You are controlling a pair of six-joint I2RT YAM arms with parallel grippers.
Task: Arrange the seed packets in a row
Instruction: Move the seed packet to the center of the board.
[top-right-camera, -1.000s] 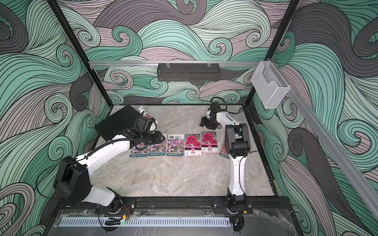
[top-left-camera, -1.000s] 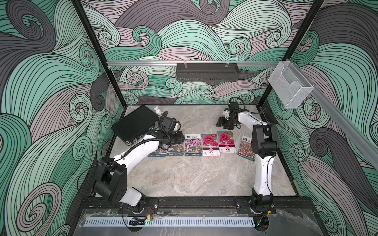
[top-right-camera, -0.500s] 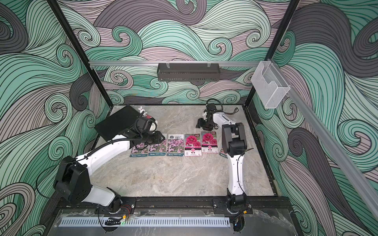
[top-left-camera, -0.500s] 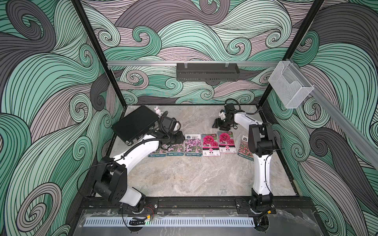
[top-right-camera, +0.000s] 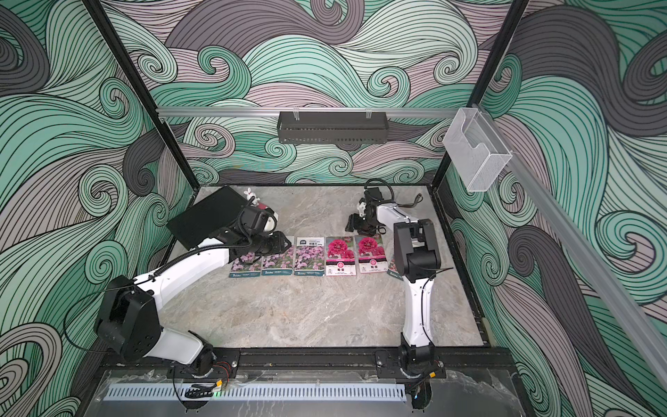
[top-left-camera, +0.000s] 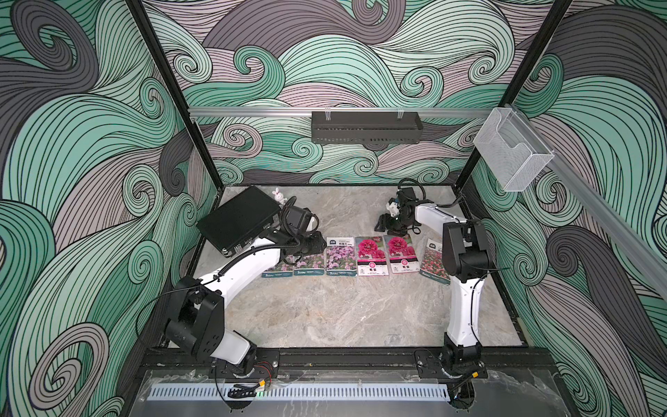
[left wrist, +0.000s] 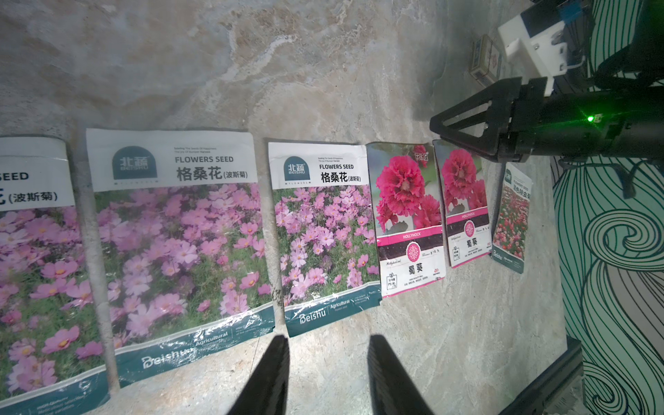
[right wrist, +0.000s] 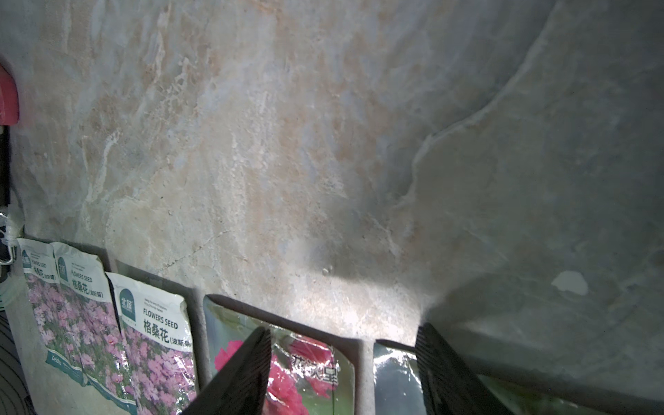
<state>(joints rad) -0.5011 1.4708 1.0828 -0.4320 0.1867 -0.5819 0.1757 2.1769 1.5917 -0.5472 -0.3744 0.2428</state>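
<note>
In both top views we find the seed packets (top-left-camera: 340,256) lying flat in one row on the bench (top-left-camera: 343,310). The row starts just beside the black case (top-left-camera: 238,220) and runs away from it. Closest to the case lie the three purple-pink packets (top-right-camera: 309,256), then the two magenta-bloom packets (top-right-camera: 340,256). Farthest from the case is the red-pink packet (top-left-camera: 435,263), slightly askew and partly behind the right arm. The left fingers (top-left-camera: 319,242) hover near the case, over the header ends of the purple-pink packets, and the left arm covers part of the two closest to the case. The right fingers (top-left-camera: 385,226) hang well away from the case, just past the top ends of the magenta-bloom packets.

In the left wrist view the left fingers (left wrist: 278,373) stand partly spread, with only bare bench in the gap, so they grip nothing. All six packets show side by side, with narrow strips of bench between the purple-pink packets (left wrist: 176,244).

In the right wrist view the right fingers (right wrist: 248,370) are spread wide and hold nothing. One finger shows over each magenta-bloom packet (right wrist: 309,377). Whether they touch, we cannot tell.
</note>
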